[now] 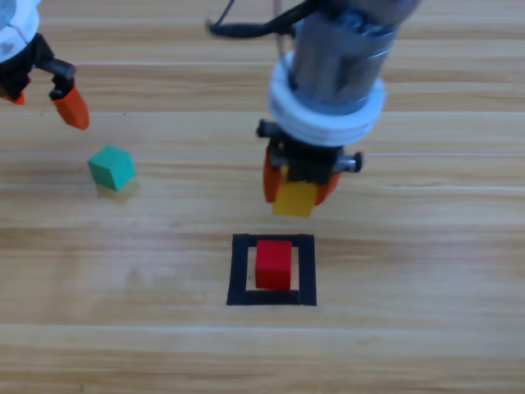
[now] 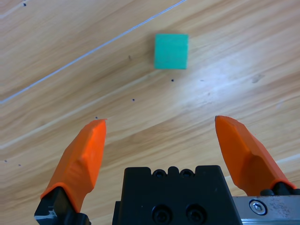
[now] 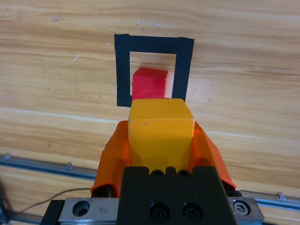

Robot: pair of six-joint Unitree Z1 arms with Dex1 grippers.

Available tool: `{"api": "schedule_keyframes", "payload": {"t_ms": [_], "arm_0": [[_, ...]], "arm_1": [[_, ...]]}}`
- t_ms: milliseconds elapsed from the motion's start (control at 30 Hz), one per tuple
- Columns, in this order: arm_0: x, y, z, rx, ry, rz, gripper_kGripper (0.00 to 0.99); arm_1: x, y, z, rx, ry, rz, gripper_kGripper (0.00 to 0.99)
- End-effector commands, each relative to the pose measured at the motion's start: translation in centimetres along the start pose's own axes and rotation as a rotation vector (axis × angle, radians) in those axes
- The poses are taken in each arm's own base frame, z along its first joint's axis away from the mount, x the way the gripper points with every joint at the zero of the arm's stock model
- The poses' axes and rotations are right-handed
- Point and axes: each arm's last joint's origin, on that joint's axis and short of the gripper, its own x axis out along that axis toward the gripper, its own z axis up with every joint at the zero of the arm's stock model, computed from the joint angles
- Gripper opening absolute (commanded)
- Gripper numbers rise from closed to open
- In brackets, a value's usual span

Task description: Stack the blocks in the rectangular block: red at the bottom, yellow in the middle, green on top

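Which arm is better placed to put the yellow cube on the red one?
The right. Its right gripper is shut on the yellow cube, just short of the red cube inside the tape outline. The left gripper is open, empty, near the green cube.

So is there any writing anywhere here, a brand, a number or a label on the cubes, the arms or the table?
None can be read in any view.
The red cube, yellow cube and green cube have plain faces.
The black tape outline is bare tape.
The right gripper, shut on the yellow cube, and the open left gripper show only screws, no lettering.
The wooden table shows just grain and specks.
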Motion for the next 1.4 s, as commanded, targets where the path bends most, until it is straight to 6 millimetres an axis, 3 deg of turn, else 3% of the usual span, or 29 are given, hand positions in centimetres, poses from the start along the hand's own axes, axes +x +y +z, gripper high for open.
{"api": "schedule_keyframes", "payload": {"t_ms": [33, 200, 367, 633, 1200, 1267, 1333, 1400], "arm_0": [[5.1, 2.9, 1.6, -0.005, 0.081, -0.036, 0.990], [8.4, 3.0, 2.7, 0.014, 0.124, -0.085, 0.990], [9.8, 3.1, 3.6, 0.031, 0.128, -0.106, 0.990], [10.9, 2.8, 4.3, 0.028, 0.140, -0.096, 0.990], [13.5, -1.6, 5.0, 0.051, 0.195, -0.093, 0.990], [13.7, -1.7, 5.0, 0.055, 0.200, -0.089, 0.990], [13.9, -1.8, 5.0, 0.055, 0.203, -0.088, 0.990], [14.0, -1.9, 5.1, 0.054, 0.205, -0.084, 0.990]], "arm_1": [[8.5, 3.6, -0.8, -0.027, 0.084, -0.165, 0.347], [10.1, 4.1, -0.5, -0.021, 0.081, -0.184, 0.347], [10.1, 4.1, -0.5, -0.003, 0.075, -0.191, 0.347], [10.1, 4.2, -0.9, 0.005, 0.077, -0.200, 0.348], [11.3, 4.7, -1.8, -0.015, 0.081, -0.231, 0.350], [11.5, 4.7, -1.8, -0.016, 0.082, -0.232, 0.494], [11.9, 4.7, -1.7, -0.017, 0.084, -0.237, 0.841], [12.1, 4.7, -1.7, -0.019, 0.086, -0.239, 0.968]]}}
